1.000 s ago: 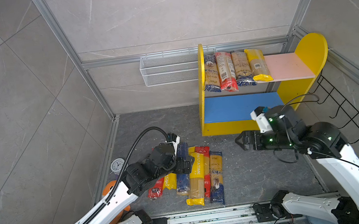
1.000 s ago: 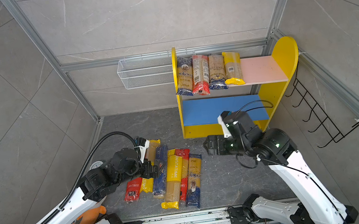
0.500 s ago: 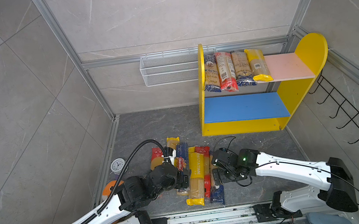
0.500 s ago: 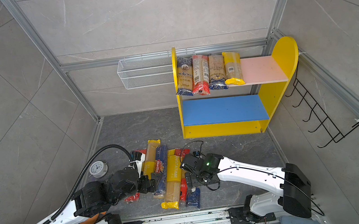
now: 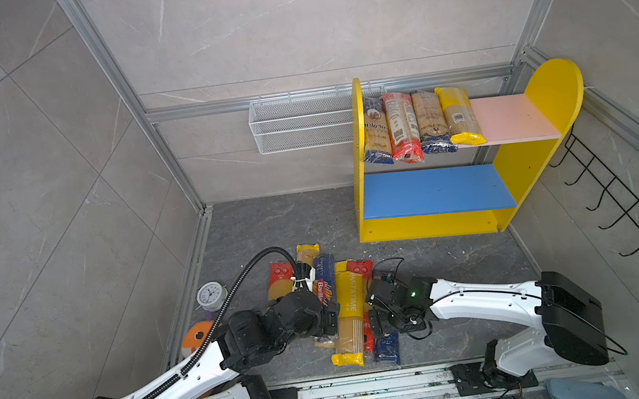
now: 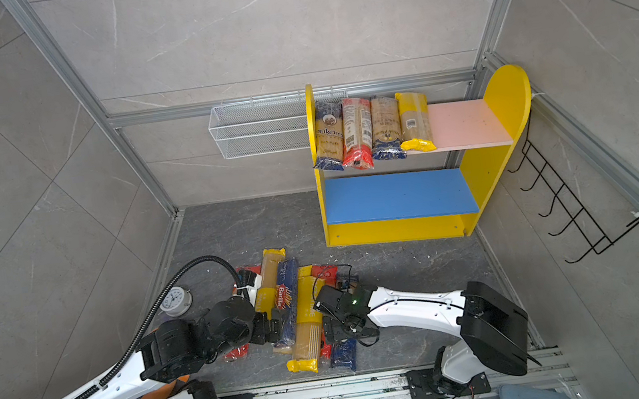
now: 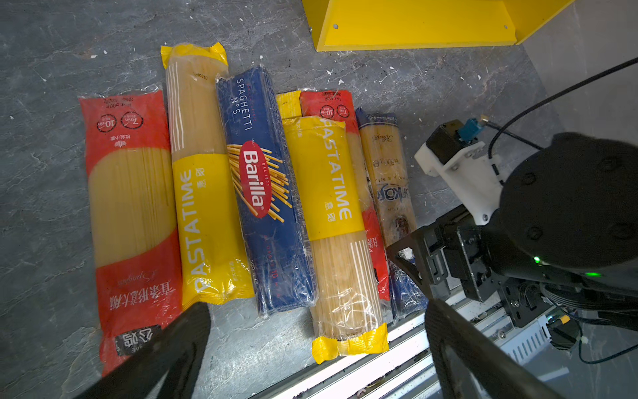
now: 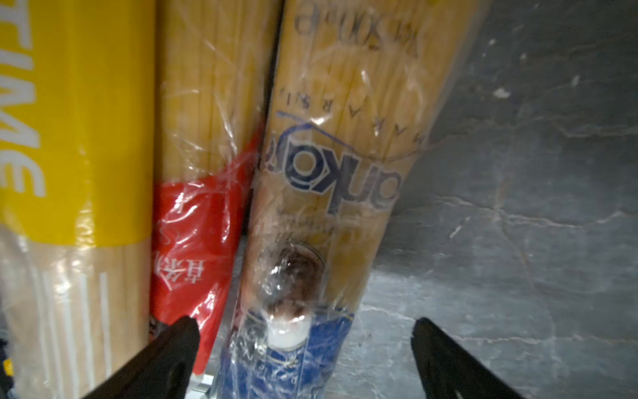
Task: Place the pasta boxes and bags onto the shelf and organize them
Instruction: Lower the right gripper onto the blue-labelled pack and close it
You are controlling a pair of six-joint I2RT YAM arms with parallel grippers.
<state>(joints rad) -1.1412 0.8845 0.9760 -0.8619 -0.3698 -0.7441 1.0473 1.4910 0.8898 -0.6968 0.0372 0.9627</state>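
Observation:
Several pasta bags lie side by side on the grey floor: a red bag [image 7: 131,207], a yellow Pastatime bag [image 7: 203,207], a dark blue Barilla pack [image 7: 266,193], a second Pastatime bag [image 7: 331,207] on top of a red one, and a blue-ended bag [image 8: 331,138]. My right gripper [image 8: 305,331] is open, its fingers either side of that blue-ended bag's near end. My left gripper [image 7: 316,331] is open above the near ends of the Barilla and Pastatime packs. The shelf [image 5: 434,189] holds several bags on the left of its pink upper board [image 5: 508,117]; the blue board is bare.
A white wire basket [image 5: 299,123] hangs on the back wall left of the shelf. A black hook rack [image 5: 620,207] is on the right wall. A small clock [image 5: 211,295] and an orange object [image 5: 197,336] sit left of the pile. A metal rail [image 5: 376,386] runs along the front.
The right arm swung from in front of the shelf's lower board down to the right side of the floor pile. The left gripper drew back toward the front, uncovering more of the packs.

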